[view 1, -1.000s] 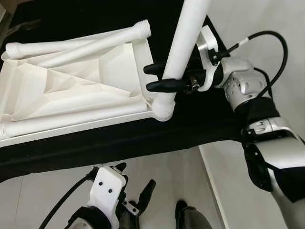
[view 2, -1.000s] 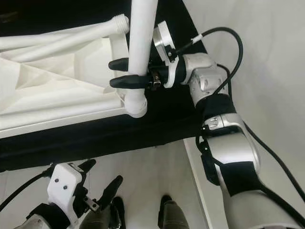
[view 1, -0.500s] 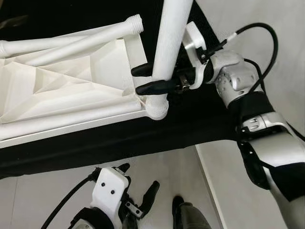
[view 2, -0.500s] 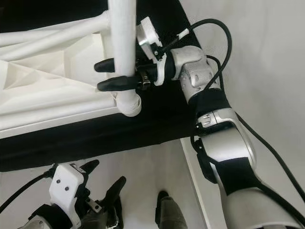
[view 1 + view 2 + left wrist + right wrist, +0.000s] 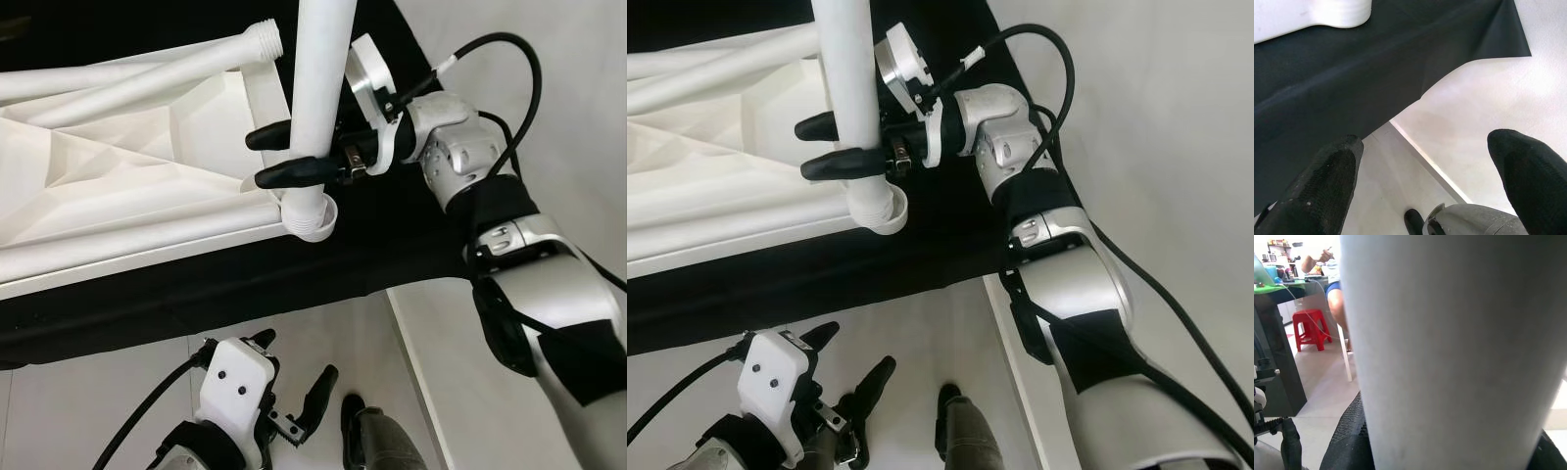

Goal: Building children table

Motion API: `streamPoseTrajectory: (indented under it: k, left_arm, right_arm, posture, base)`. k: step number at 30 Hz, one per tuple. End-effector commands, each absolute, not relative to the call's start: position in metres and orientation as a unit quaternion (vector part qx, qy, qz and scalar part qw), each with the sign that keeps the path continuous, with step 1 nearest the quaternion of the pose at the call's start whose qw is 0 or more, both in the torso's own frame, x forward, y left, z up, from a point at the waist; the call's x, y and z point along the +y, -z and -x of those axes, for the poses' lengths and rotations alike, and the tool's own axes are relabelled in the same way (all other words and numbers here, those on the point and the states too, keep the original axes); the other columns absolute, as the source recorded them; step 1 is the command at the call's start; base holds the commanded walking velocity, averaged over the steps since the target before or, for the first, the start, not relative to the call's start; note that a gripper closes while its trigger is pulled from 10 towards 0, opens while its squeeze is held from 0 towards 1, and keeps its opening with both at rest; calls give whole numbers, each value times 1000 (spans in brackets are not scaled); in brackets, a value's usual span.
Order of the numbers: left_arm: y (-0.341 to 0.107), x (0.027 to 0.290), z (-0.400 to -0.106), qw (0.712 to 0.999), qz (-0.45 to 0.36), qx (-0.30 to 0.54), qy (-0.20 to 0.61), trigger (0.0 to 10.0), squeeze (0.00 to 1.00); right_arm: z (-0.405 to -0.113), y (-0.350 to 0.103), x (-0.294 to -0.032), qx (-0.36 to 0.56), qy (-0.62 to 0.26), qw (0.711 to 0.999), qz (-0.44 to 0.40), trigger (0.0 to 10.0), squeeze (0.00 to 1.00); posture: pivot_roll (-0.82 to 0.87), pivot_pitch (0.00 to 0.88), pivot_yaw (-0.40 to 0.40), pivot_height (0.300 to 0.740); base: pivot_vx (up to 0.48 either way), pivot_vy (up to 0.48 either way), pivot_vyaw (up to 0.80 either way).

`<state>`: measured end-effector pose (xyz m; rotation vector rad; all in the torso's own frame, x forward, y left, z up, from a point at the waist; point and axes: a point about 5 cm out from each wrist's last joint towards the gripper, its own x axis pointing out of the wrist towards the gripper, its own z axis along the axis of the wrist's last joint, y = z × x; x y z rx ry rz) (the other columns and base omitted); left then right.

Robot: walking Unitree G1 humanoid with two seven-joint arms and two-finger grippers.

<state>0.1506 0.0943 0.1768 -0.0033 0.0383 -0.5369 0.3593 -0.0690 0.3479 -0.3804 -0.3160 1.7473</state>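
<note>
Right now my right gripper (image 5: 272, 159) is clamped around the white leg (image 5: 315, 108), standing upright in the corner socket (image 5: 312, 217) at 5 o'clock of the upturned tabletop (image 5: 118, 186). If I tilt it, the thread could cross and jam. My left gripper (image 5: 294, 392) hangs released, idle.

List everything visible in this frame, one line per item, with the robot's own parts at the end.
Table top: one, white, upside down on the black cloth.
Table leg, upright: one, white, standing in the corner socket.
Table legs, loose: three, white, lying across the table top.
Black cloth: one, beneath the table top.
Red stool: one, background.
Person: one, seated, background.
Right end effector: black fingers closed on the upright leg.
Left end effector: open, high over the floor.
</note>
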Motion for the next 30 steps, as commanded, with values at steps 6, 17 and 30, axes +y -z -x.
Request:
streamPoseTrajectory:
  k: [6, 17, 30]
  left_arm:
    - [-174, 92, -148, 964, 2, 30, 263, 10000, 0]
    - [-176, 95, -147, 968, -4, 28, 251, 10000, 0]
    - [-179, 97, -146, 971, -13, 19, 240, 10000, 0]
  right_arm:
    - [-361, -340, -66, -122, -761, 616, 164, 10000, 0]
    - [-365, -338, -76, -117, -753, 627, 162, 10000, 0]
    - [-367, -332, -77, -104, -751, 631, 163, 10000, 0]
  posture:
    - [29, 426, -9, 740]
    - [39, 428, -3, 740]
    - [45, 429, -6, 740]
  base:
    - [0, 0, 0]
    - [0, 0, 0]
    - [0, 0, 0]
